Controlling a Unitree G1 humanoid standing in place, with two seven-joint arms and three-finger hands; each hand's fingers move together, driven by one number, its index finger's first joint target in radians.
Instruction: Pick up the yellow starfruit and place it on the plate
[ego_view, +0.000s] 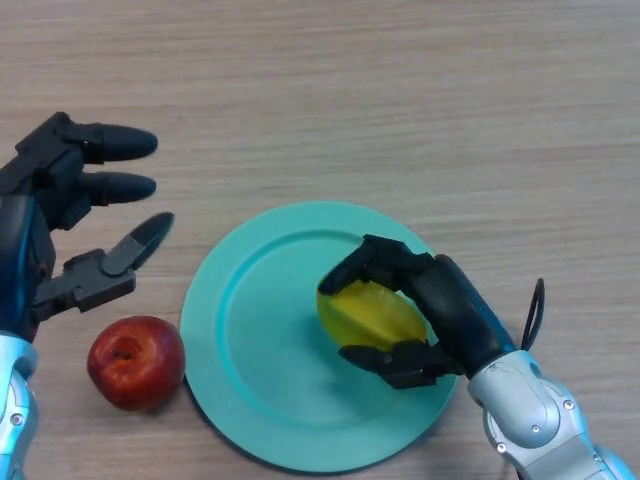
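The yellow starfruit (368, 312) is over the right half of the teal plate (260, 340), in the head view. My right hand (440, 310) is shut on the starfruit, fingers curled over its top and thumb under its near side. I cannot tell if the fruit rests on the plate or hangs just above it. My left hand (60, 200) is nearly shut and empty at the left, apart from the plate.
A red apple (136, 361) lies on the wooden table (400, 100) just left of the plate, below my left hand.
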